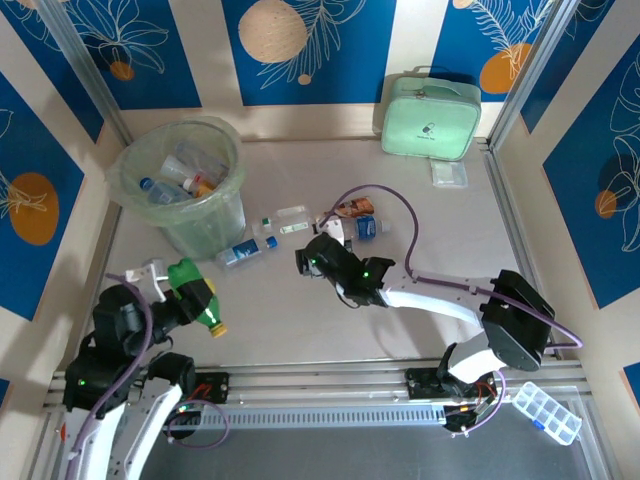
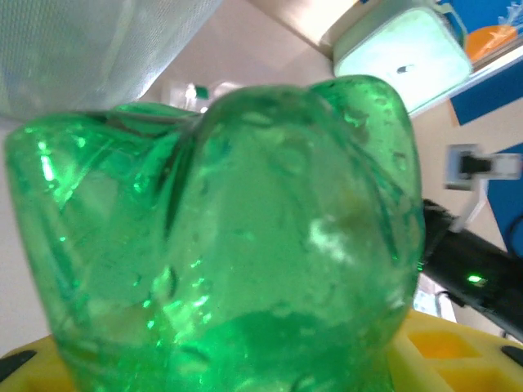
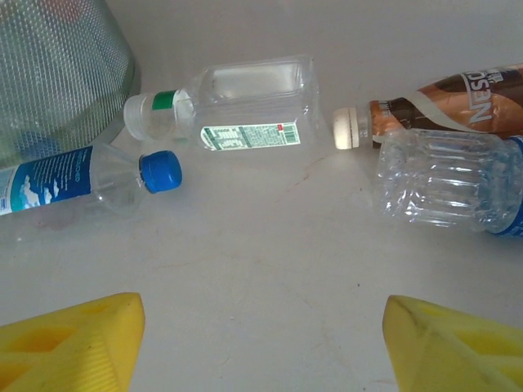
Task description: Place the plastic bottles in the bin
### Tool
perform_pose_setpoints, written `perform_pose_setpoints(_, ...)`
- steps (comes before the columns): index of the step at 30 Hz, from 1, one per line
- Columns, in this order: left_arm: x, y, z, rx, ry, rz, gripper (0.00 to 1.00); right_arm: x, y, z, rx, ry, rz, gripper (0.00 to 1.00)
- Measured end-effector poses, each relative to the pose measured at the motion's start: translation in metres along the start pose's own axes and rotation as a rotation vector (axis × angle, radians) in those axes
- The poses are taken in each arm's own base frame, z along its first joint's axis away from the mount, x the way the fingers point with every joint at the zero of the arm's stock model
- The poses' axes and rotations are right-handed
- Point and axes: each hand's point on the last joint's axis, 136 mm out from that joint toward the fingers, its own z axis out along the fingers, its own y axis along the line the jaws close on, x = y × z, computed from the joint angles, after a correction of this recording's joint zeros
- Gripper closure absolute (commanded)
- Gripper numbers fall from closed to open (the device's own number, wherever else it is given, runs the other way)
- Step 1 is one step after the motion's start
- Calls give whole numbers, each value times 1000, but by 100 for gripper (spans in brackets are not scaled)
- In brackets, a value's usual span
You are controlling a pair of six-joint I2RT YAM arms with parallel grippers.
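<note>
Bottles: some already in bin [image 1: 204, 226], a few loose on table [image 1: 440, 235] ahead of your right gripper [image 1: 312, 258], jaws apart, empty. Left gripper [image 1: 185, 298] clamped on green bottle [image 2: 221, 245], just near side of bin. Next up: raise over rim, let go.

The crushed green plastic bottle [image 2: 237, 245] looms blurred in the left wrist view, cut off below. In the right wrist view, the brown-labelled bottle [image 3: 458, 102] runs off the right edge and the blue-capped clear bottle [image 3: 82, 184] off the left.
</note>
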Motion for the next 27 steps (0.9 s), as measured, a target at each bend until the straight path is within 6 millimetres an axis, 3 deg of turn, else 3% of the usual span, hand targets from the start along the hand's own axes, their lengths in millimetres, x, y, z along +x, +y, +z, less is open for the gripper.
perform_pose_setpoints(3, -22, -19, -12, -1, -15, 45, 57, 1, 5, 0, -7, 4, -12, 22)
perform_pose_setpoints(7, -56, -36, -7, -52, -4, 81, 58, 2, 9, 0, -13, 5, -21, 22)
perform_pose_setpoints(16, -158, -76, 47, -143, -18, 90, 58, 1, 10, 0, -10, -1, -33, 22)
perform_pose_setpoints(22, -228, -68, 75, -263, -134, -3, 59, 1, 9, 2, -4, 0, -39, 22)
perform_pose_setpoints(27, -270, -35, 91, -385, -223, -175, 63, 5, 9, 6, 7, 12, -47, 22)
